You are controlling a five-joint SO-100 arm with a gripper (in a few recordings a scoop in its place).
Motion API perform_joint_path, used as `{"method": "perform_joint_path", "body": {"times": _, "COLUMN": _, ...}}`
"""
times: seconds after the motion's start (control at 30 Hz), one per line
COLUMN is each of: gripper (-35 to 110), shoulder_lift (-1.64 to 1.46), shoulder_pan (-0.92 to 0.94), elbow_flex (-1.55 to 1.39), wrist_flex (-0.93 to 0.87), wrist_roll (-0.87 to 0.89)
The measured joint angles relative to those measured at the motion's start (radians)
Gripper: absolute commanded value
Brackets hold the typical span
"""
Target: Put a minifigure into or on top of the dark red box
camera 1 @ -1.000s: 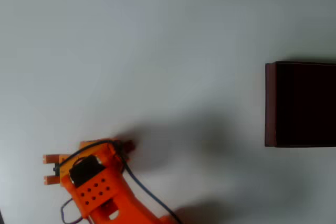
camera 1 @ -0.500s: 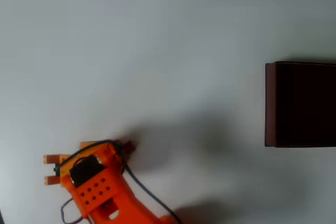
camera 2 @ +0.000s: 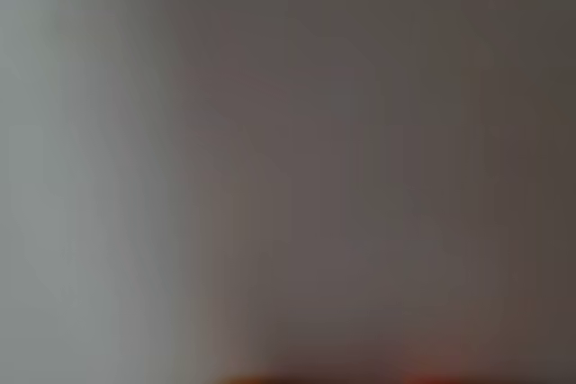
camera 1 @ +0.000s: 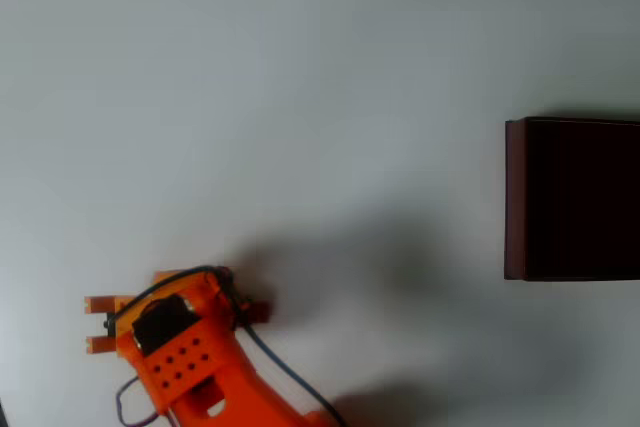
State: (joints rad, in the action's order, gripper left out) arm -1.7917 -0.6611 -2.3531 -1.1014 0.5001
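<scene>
- Low at the overhead view's bottom left, the orange gripper (camera 1: 235,299) sits over the table (camera 1: 300,97); whether its jaws are apart or together cannot be told.
- A small red bit, seemingly the minifigure (camera 1: 258,313), peeks out at its right edge.
- Well apart, the dark red box (camera 1: 515,197) stands at the right edge.
- Wrist view is blurred grey.

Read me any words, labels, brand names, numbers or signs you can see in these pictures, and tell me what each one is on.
No readable text in either view.
The orange tool: bare plastic with holes, no label visible.
The dark red box: plain walls, dark inside, no print.
The table: plain and unmarked.
The wrist view is too blurred to read anything.
</scene>
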Motion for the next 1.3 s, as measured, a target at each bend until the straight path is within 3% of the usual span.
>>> {"method": "perform_joint_path", "body": {"times": 0.37, "gripper": 0, "shoulder_lift": 0.000, "shoulder_pan": 0.009, "elbow_flex": 0.000, "wrist_flex": -0.006, "wrist_roll": 0.018}}
{"method": "perform_joint_path", "body": {"times": 0.67, "gripper": 0, "shoulder_lift": -0.080, "shoulder_pan": 0.020, "elbow_flex": 0.023, "wrist_flex": -0.158, "wrist_roll": 0.052}}
{"method": "perform_joint_path", "body": {"times": 1.03, "gripper": 0, "shoulder_lift": -0.425, "shoulder_pan": 0.170, "elbow_flex": 0.041, "wrist_flex": -0.423, "wrist_roll": 0.067}}
{"method": "perform_joint_path", "body": {"times": 1.3, "gripper": 0, "shoulder_lift": -0.330, "shoulder_pan": 0.359, "elbow_flex": 0.215, "wrist_flex": -0.488, "wrist_roll": 0.037}}
